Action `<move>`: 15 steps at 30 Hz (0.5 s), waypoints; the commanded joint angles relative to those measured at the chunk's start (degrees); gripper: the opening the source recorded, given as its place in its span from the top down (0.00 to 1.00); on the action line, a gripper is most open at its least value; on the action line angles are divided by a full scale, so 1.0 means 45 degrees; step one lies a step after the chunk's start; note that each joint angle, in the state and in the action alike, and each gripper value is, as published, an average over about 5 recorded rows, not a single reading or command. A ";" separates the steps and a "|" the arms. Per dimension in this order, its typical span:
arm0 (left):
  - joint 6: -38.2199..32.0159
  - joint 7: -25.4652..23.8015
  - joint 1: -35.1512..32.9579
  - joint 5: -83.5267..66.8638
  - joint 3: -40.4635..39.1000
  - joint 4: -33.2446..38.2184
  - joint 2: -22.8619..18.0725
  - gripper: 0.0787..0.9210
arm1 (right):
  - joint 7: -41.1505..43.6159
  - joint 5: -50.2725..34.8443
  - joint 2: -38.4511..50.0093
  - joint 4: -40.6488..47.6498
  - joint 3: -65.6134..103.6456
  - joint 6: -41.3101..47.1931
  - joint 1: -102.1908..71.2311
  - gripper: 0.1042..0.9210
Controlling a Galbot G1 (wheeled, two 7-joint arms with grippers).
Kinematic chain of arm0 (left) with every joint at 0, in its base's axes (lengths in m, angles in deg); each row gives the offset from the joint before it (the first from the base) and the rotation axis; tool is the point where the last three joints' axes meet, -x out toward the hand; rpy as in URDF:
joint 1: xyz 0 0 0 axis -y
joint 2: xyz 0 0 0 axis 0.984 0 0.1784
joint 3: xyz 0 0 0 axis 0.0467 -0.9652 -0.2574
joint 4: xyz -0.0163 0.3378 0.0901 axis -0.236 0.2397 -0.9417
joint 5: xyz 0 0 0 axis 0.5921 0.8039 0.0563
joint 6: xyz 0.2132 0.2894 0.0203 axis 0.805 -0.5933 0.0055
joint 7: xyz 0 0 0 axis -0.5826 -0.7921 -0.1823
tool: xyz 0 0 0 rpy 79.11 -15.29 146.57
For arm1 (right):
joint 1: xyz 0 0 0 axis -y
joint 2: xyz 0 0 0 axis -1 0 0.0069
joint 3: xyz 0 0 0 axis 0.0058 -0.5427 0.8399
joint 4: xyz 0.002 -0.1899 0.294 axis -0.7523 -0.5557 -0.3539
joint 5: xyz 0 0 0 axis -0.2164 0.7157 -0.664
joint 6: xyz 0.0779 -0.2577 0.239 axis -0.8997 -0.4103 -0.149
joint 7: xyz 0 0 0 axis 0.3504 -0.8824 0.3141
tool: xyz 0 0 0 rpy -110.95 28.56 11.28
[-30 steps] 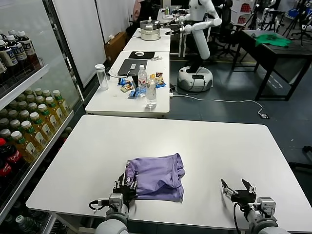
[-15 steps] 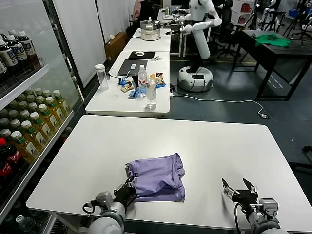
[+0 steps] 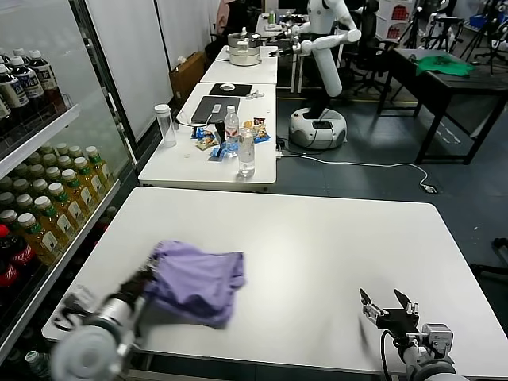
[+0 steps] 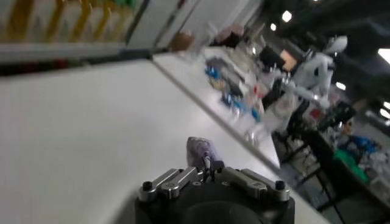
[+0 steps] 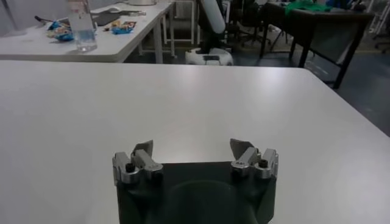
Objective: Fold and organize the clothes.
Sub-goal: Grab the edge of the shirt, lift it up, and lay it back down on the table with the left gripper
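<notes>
1 lavender t-shirt (image 3: 197, 279) lies bunched on the white table (image 3: 317, 238), toward the front-left part of the tabletop, near the drinks shelf (image 3: 40, 198). I see the left gripper (image 3: 147, 279) at the shirt's left edge, its fingers pinched together on a fold of the fabric; in the left wrist view a small tuft of purple cloth (image 4: 200, 150) sticks up from between the closed fingertips of that gripper (image 4: 210, 169). The right gripper (image 3: 389, 305) sits low at the table's front-right edge, well apart from the shirt, with its 2 fingers spread wide and nothing between them; the right wrist view confirms this (image 5: 194, 153).
</notes>
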 commanded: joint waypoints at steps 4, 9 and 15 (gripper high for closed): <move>0.0492 -0.0191 0.0315 -0.2256 0.1260 0.3114 0.1915 0.94 | -0.0001 0.0127 -0.0262 -0.0333 -0.0182 -0.0093 -0.0121 0.12; 0.0323 -0.0668 0.0690 0.2609 -0.3893 0.2896 -0.0674 0.94 | 0.0003 0.0241 -0.0437 -0.0564 -0.0216 -0.0135 -0.0262 0.12; 0.0208 -0.1308 0.1919 0.7272 -0.8053 -0.0231 -0.3344 0.94 | 0.0016 0.0487 -0.0634 -0.0663 -0.0327 -0.0179 -0.0301 0.12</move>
